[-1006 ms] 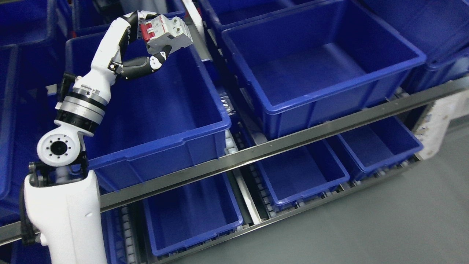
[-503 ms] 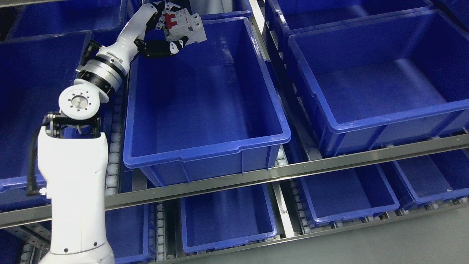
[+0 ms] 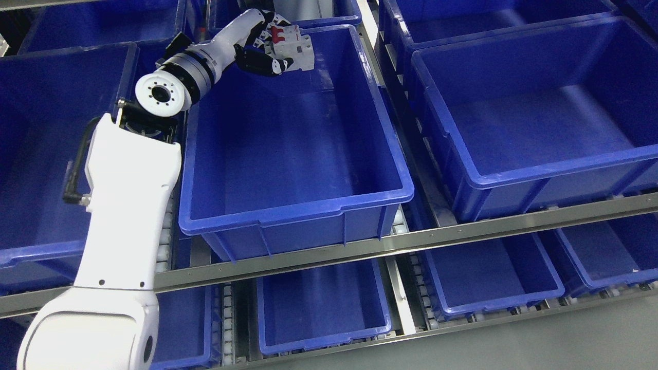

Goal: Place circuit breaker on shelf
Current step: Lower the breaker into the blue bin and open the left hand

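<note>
A white-and-black robot left hand [image 3: 271, 47] grips a grey plastic circuit breaker with red switch levers [image 3: 294, 47] over the far end of a large, empty blue plastic bin [image 3: 295, 205] on the upper level of a steel-railed roller shelf [image 3: 360, 248]. The fingers wrap the breaker from above and the thumb presses from below, so the part hangs clear of the bin floor, just inside the far rim. Compared with half a second ago, the arm has reached farther across and deeper toward the back of the bin, carrying the breaker rightward from the bin's far left corner to nearer the middle of its far wall; a full second ago the view itself was turned sharply, so most of that apparent shift belongs to the camera. The wrist joint now sits over the bin's left rim, with the white forearm rising from the near left. The right hand is nowhere in view. More blue bins flank the target one, to the left, to the right and on the lower tier beneath the rail, all seemingly empty. The task appears to be in its final carrying stage: the breaker is positioned above a bin on the shelf but has not been set down. What likely remains is lowering it and letting go, with some risk of a drop from height.
</note>
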Available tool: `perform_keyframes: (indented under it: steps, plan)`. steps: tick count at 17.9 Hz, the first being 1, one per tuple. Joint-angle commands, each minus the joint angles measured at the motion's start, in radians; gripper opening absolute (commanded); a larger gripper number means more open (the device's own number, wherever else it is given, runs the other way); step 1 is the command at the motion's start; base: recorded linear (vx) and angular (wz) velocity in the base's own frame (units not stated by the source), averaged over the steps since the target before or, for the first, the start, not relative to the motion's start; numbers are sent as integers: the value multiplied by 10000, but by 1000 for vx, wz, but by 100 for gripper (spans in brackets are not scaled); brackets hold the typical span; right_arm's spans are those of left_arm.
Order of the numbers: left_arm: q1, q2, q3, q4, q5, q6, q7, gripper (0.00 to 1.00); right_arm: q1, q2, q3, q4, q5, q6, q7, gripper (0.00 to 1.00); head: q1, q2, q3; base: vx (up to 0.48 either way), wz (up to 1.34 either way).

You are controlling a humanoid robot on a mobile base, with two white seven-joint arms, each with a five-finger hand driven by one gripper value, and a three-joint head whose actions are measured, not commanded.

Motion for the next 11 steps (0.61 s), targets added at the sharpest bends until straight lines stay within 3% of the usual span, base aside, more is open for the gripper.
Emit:
perform_keyframes:
  steps: [1, 8, 11]
  plan:
    - [-607, -117, -2328, 4549, -73, -80, 41, 19, -1, -175, 199, -1, 0, 1668, 0, 100, 0, 0, 0, 0, 0]
    - [-837, -117, -2807, 5149, -73, -65, 332, 24, -1, -175, 199, -1, 0, 1668, 0, 100, 0, -1, 0, -7, -10]
    - [-990, -101, -2822, 5165, -88, -34, 638, 36, -1, -175, 199, -1, 0, 1668, 0, 100, 0, -1, 0, -9, 15]
